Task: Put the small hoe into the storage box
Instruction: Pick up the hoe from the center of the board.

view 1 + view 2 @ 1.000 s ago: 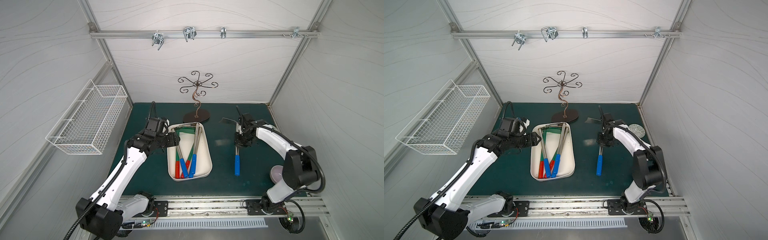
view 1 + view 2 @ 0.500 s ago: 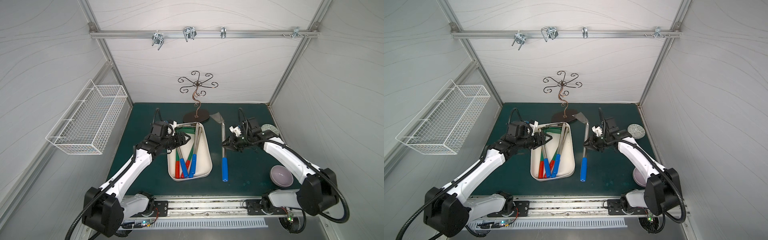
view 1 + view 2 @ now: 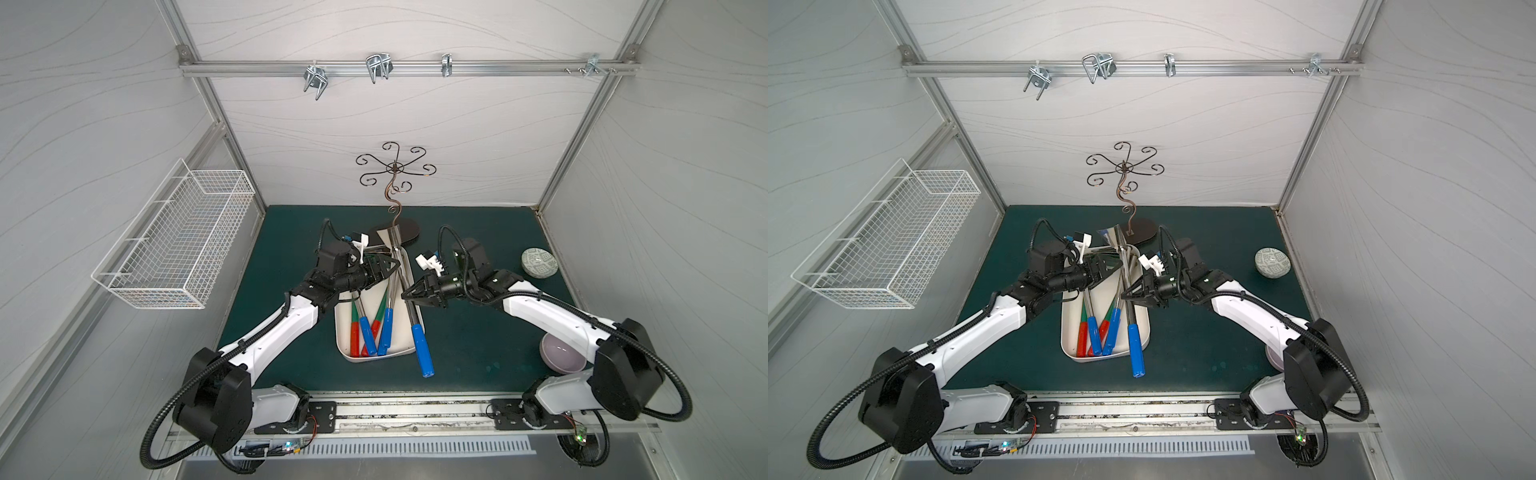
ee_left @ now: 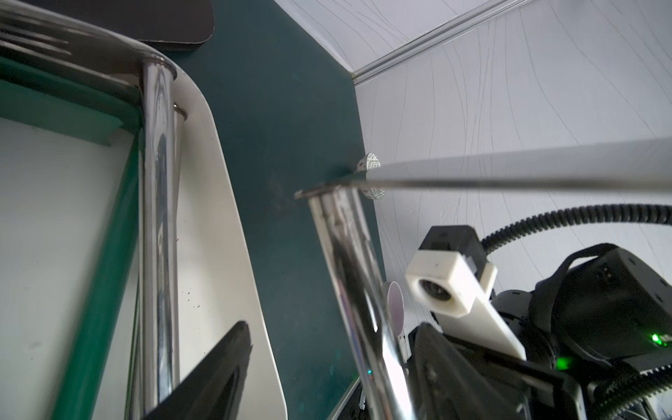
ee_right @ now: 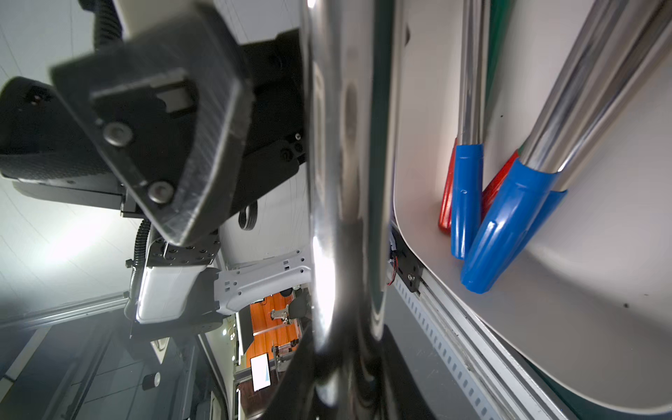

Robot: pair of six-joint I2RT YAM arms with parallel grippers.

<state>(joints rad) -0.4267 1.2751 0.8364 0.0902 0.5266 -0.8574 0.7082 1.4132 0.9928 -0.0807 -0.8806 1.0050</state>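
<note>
Both top views look down from high, sharing the whole counter point(image 3: 291, 232). Wrist views press close on the storage box point(image 4: 218, 225).

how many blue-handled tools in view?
4. Three blue-handled tools lie in the storage box. The fourth, the small hoe, is gripped by the right pincer, handle sticking past the box's near corner. Others may hide beneath.

Dark green surface point(image 3: 286, 237), matte. Cream storage box point(image 3: 398, 344) sits near centre, long side running front to back. Dark oval base of the scrollwork stand point(image 3: 410, 235) is just behind the box. Round patterned dish point(image 3: 539, 262) lies at right rear. Lavender bowl point(image 3: 559, 355) at right front, partly hidden.
</note>
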